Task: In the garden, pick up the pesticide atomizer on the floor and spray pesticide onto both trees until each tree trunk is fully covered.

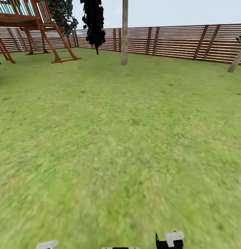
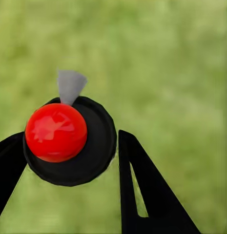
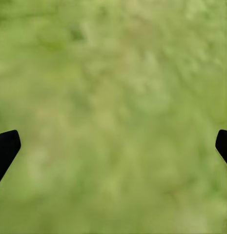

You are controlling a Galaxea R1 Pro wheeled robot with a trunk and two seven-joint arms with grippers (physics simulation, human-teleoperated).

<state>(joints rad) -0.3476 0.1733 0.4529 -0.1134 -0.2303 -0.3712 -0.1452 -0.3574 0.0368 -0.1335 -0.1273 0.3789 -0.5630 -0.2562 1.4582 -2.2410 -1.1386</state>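
In the left wrist view the pesticide atomizer [image 2: 89,156] is a round black body with a red cap and a small grey nozzle. My left gripper [image 2: 70,141] is shut on it, one black finger [image 2: 142,195] pressed to each side, above the grass. My right gripper [image 3: 118,136] is open over bare lawn, its fingertips [image 3: 6,148] far apart. In the head view one tree trunk [image 1: 124,34] stands upright far ahead on the garden lawn [image 1: 120,138]. A second, leaning tree trunk [image 1: 237,63] is at the far right edge.
A brown slat fence [image 1: 175,41] closes the back of the lawn. A wooden play frame with a ladder [image 1: 48,38] stands at the far left. A thin black-leaved tree [image 1: 94,20] grows by the fence. White parts of my arms [image 1: 174,238] show at the bottom edge.
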